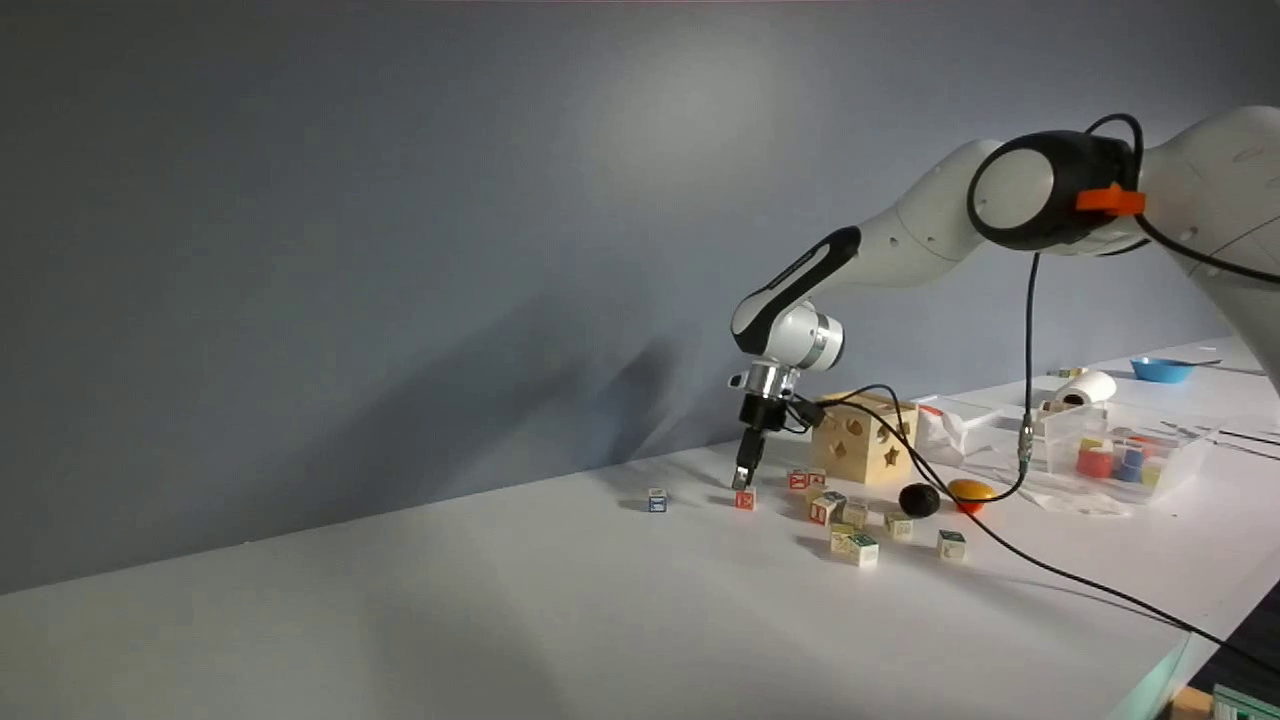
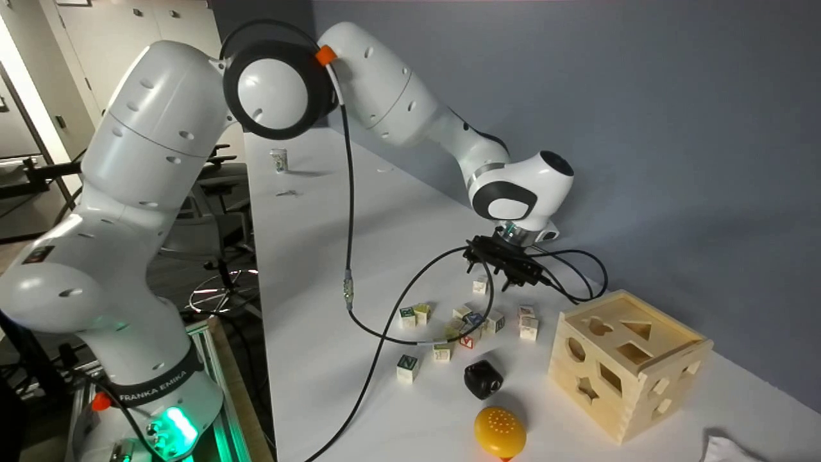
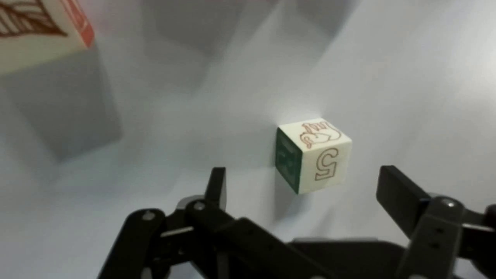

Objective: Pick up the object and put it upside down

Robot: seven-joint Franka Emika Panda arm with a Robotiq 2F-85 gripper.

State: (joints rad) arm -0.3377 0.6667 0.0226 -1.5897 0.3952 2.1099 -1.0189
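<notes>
The object is a tiny letter block [image 1: 745,500] on the white table, showing a red face in an exterior view. It appears to be the cream block [image 2: 480,286] beside the gripper in an exterior view. In the wrist view the block [image 3: 324,166] shows a green left side, a "5" and an outlined animal; its red face is hidden. My gripper [image 1: 741,484] points down just above the block. In the wrist view my gripper [image 3: 302,170] is open and empty, with one finger on each side of the block, both apart from it.
A block with a red side [image 3: 31,38] stands upper left in the wrist view. Several letter blocks [image 1: 862,550], a tan wooden shape box [image 2: 632,366], a black piece [image 2: 483,379] and an orange piece [image 2: 500,432] lie nearby. A cable [image 1: 1050,565] crosses the table; a grey wall stands behind.
</notes>
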